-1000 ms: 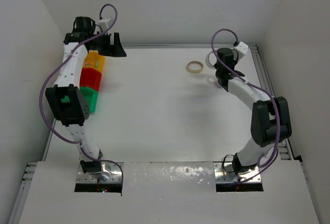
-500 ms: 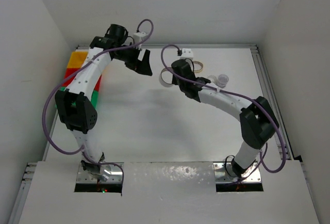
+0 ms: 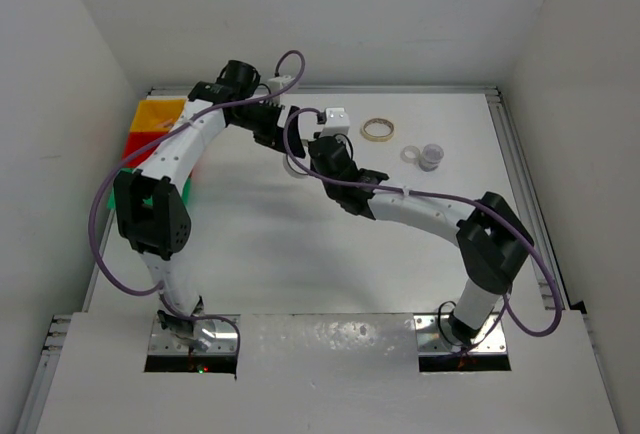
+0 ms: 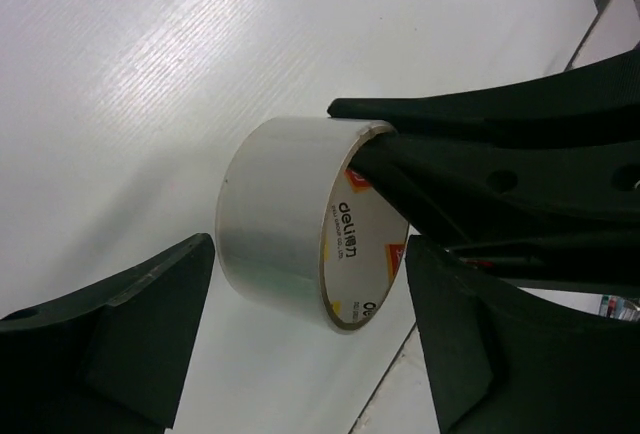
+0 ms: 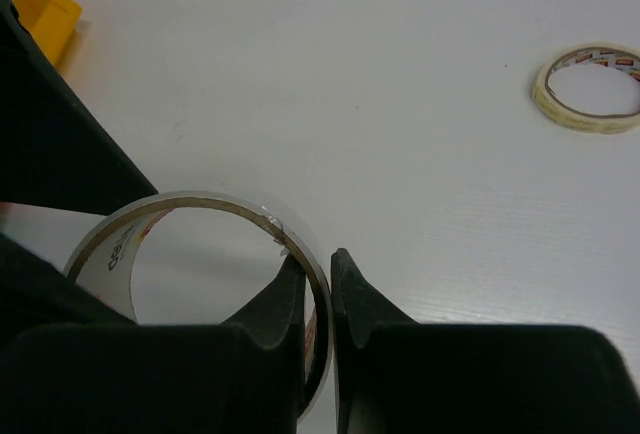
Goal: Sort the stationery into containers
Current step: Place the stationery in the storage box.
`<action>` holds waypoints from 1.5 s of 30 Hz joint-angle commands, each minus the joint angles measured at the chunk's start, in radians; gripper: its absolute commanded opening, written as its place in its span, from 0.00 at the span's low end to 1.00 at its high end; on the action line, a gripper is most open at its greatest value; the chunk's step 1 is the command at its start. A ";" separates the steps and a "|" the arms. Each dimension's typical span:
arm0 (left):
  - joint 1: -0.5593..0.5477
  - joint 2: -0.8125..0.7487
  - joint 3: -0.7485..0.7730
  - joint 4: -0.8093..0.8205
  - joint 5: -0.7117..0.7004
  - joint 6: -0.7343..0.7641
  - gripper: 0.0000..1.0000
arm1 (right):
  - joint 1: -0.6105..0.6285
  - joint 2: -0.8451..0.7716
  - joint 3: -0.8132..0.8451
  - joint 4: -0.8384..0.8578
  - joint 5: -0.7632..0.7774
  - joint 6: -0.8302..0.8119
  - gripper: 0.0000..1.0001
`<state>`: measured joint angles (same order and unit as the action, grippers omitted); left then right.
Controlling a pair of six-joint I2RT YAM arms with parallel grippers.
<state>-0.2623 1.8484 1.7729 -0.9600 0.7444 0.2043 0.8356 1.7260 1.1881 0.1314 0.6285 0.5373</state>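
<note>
The right gripper [image 5: 318,269] pinches the wall of a clear tape roll [image 4: 275,209], left of centre over the white table [image 3: 300,254]. The left gripper [image 4: 310,246] stands wide around the roll, seemingly not touching it. Farther back, a tan tape ring [image 3: 377,129] lies flat, and the yellow bin [image 3: 158,114] sits at the far left.

The right gripper [image 5: 318,269] carried the clear tape roll [image 4: 280,204] across the table toward 9 o'clock, away from the tan tape ring [image 3: 377,129]. The left gripper [image 3: 268,132] swung off the bins [image 3: 160,119] toward 4 o'clock to meet it. Its fingers ended up one on each side of the roll.
</note>
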 commanded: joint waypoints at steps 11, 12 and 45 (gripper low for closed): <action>0.003 0.003 -0.003 -0.008 0.115 0.017 0.00 | 0.016 -0.033 -0.024 0.163 0.043 0.012 0.00; 0.006 0.000 -0.003 -0.009 0.107 0.017 0.00 | 0.016 -0.031 -0.025 0.163 0.036 0.010 0.00; 0.887 0.260 0.198 0.122 0.024 -0.046 0.00 | -0.039 -0.108 -0.104 0.068 -0.144 -0.060 0.83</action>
<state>0.6376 2.0422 1.8778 -0.8574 0.7586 0.1558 0.7944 1.6100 1.0672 0.1925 0.4881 0.4881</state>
